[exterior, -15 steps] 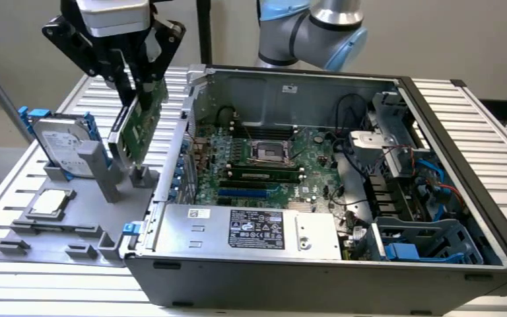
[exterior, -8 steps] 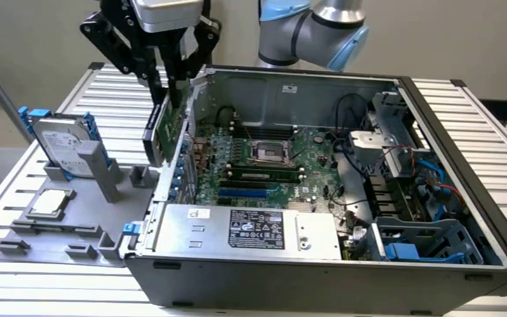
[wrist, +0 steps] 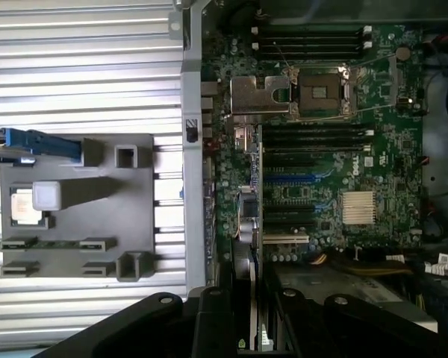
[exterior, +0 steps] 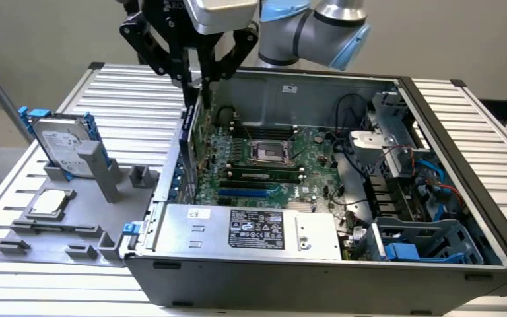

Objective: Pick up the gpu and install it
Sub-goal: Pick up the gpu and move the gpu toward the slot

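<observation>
Gripper (exterior: 197, 78): closed on gpu's top edge.
Gpu (exterior: 192, 125): upright, on edge — inside case (exterior: 324, 277), just beside the wall at the exterior view's left, above motherboard (exterior: 306, 152); seating not discernible.
Holder (exterior: 60, 231): on table (exterior: 130, 92) beside case — carries hard drive (exterior: 60, 142), CPU (exterior: 51, 201).

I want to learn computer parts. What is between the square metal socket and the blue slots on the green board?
In both views, long black memory slots lie between the square metal socket and the blue slots.
</observation>
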`<act>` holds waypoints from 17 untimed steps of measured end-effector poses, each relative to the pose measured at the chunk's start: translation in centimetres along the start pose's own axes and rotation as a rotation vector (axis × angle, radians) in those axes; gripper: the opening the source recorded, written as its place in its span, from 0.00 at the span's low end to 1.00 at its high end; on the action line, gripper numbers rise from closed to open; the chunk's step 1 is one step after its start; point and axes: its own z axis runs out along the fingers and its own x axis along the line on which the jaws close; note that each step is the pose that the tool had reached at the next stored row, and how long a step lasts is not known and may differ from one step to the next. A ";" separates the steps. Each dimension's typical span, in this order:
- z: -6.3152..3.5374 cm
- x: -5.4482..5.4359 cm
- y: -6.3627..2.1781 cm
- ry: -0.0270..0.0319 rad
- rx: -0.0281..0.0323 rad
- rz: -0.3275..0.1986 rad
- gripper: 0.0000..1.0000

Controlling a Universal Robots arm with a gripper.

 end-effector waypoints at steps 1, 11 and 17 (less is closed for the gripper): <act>0.01 -0.4 0.03 0.0002 0.0000 0.000 0.27; 0.14 -4.1 0.74 0.0005 0.0000 0.000 0.27; 0.39 -5.4 1.86 0.0005 0.0003 0.000 0.27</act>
